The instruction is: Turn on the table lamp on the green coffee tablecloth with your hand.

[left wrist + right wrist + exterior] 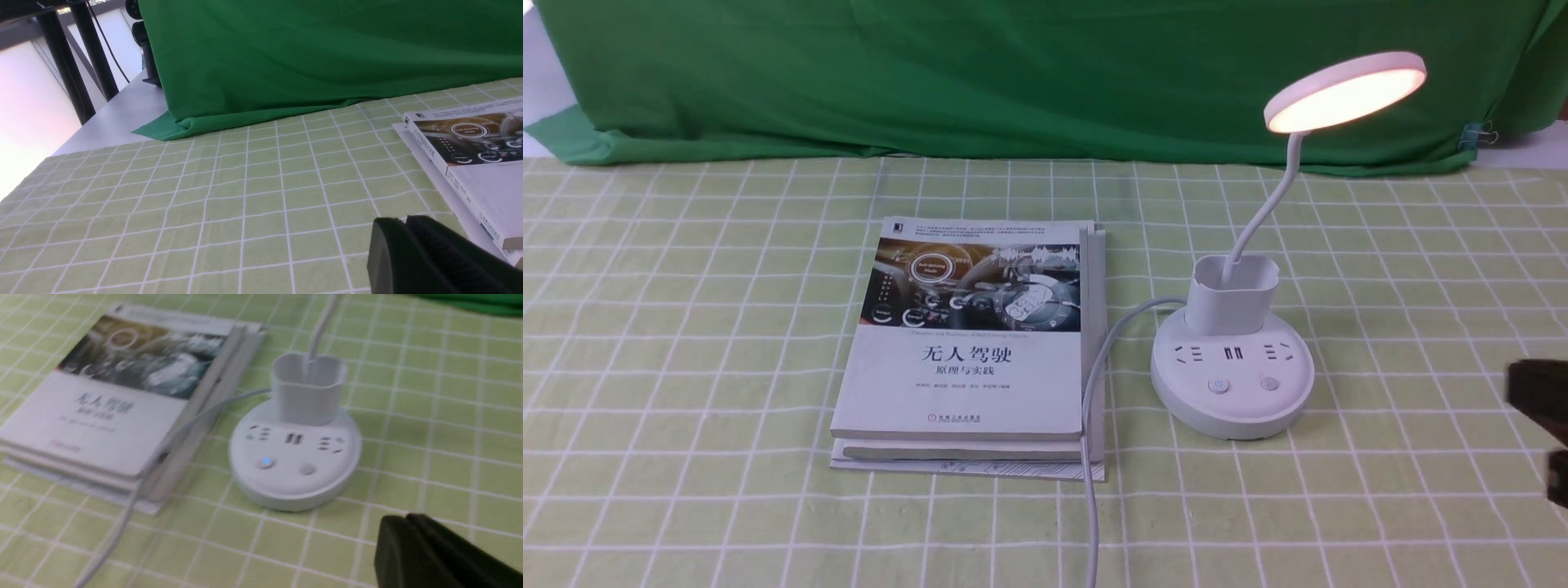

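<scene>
On the cloth [686, 343], right of centre, stands the lamp [1232, 384], its disc head [1346, 91] glowing warm above the far right side of the base. The thin neck [1262, 204] rises out of the cup [1231, 296] at the back of the round base, whose top shows sockets and 2 buttons [1218, 386] near the front edge; in the right wrist view the left button [266, 462] shows a small blue light. A white cord [1094, 392] leaves the base's left side and runs toward the near edge, lying along the right side of a stack of books [972, 343] just left of the lamp. The right gripper [1539, 425] is at the far right edge of the front view, low over the cloth and apart from the base; its fingers [425, 555] look pressed together, holding nothing. The left gripper [429, 261] appears only in its own wrist view, jaws likewise together and empty, above the cloth near the books' left side. A plain green backdrop [1013, 73] hangs along the far side.
</scene>
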